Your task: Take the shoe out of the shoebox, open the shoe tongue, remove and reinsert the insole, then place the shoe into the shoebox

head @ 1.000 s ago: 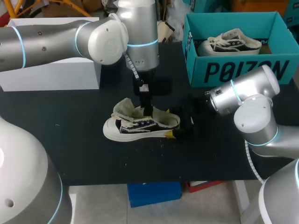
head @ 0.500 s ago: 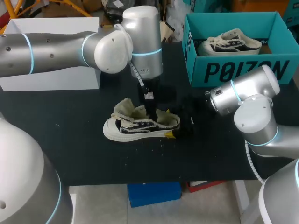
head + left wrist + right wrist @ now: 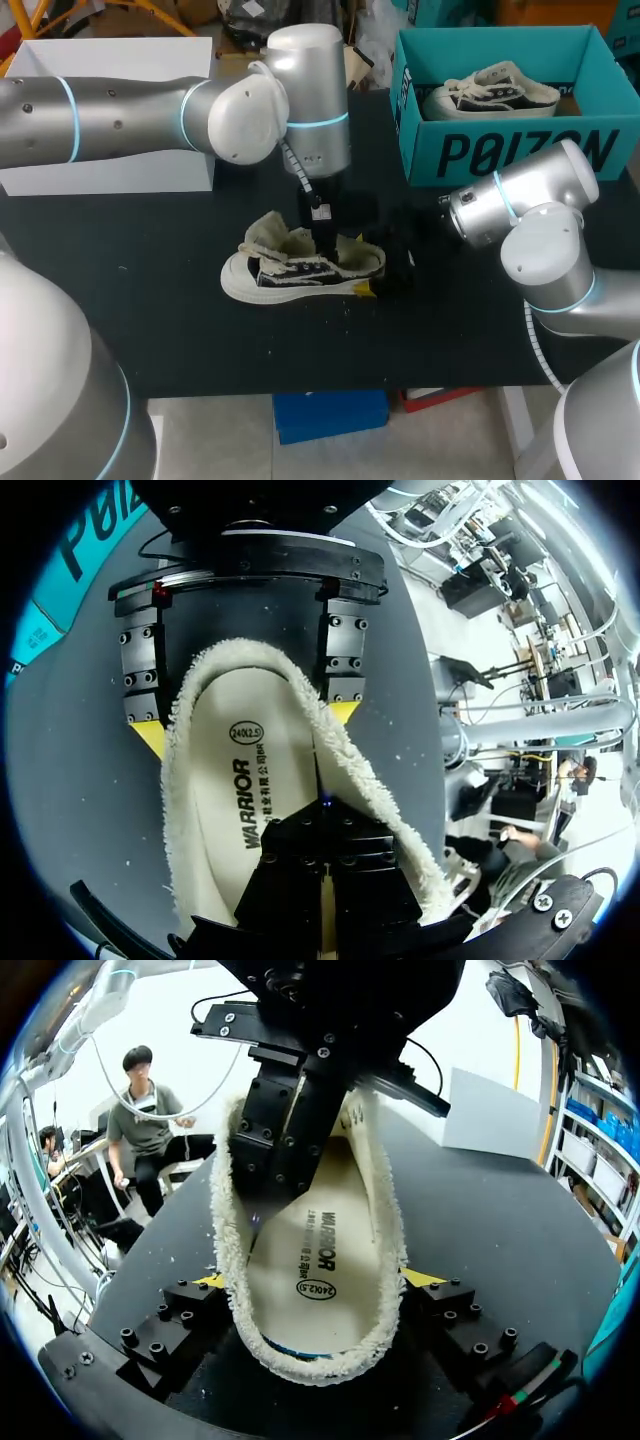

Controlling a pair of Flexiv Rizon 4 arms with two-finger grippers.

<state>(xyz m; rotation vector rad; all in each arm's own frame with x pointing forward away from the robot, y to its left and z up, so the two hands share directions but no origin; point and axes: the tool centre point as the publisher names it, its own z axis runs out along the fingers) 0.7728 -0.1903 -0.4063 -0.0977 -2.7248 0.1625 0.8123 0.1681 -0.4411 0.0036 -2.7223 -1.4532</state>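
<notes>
Black-and-cream fleece-lined canvas shoe (image 3: 290,272): upright on its sole in the middle of the black table (image 3: 150,300), toe to the left, in the same spot as a second ago. Biggest change in the silver left arm (image 3: 120,120): swung a little to the right and lowered over the last second, carrying the left gripper (image 3: 322,815) from above the tongue deeper into the shoe's opening. No change in the silver right arm (image 3: 540,230), parked at the right. Teal cardboard shoebox (image 3: 500,150) at the far right, untouched, with a second matching shoe (image 3: 490,90) inside. Cream fleece-edged insole (image 3: 250,800) lying flat inside the shoe, printed side up. Right gripper (image 3: 315,1282) clamped on the heel, one yellow tip against each side. Left gripper narrow, fingers drawn together, tips down on the insole; impossible to tell whether anything is pinched. Probably the insole step in hand, either pressing it home or seeking a grip; return to the shoebox not yet begun.
</notes>
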